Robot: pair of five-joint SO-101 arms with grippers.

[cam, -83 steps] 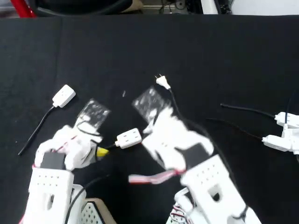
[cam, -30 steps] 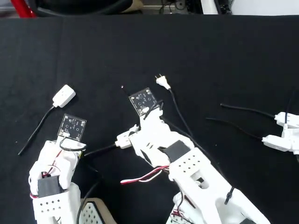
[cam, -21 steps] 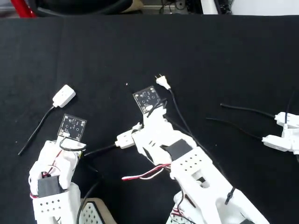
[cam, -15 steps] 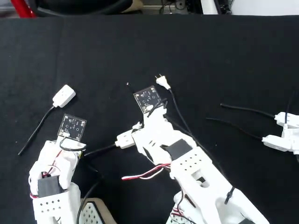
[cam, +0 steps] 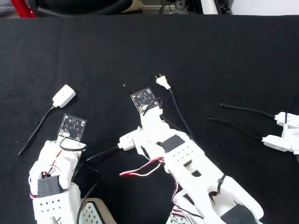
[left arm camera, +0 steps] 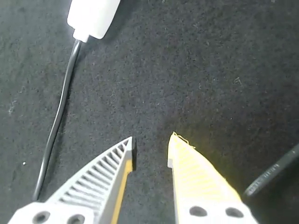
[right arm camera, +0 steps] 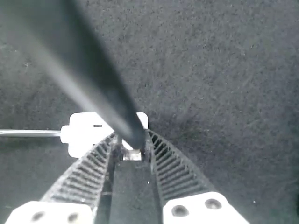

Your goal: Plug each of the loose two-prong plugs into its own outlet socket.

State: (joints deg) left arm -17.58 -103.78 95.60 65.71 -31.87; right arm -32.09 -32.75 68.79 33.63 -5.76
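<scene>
- High view: on the black table, a loose two-prong plug lies with its prongs pointing away from the arms, just beyond the right arm.
- A left outlet socket lies apart from the left arm, and its socket cord trails back towards the near edge.
- A centre outlet socket lies against the right arm's forward end.
- Two white connectors lie at the table's right edge, well apart from the arms.
- Left wrist view: the left gripper is mostly closed, nothing between its fingers, over bare cloth. The left outlet socket lies ahead of it, untouched.
- Right wrist view: the right gripper is pressed together, pinching a black cord that rises out of the fingertips. The centre outlet socket lies directly beyond the tips; whether they touch cannot be told.
</scene>
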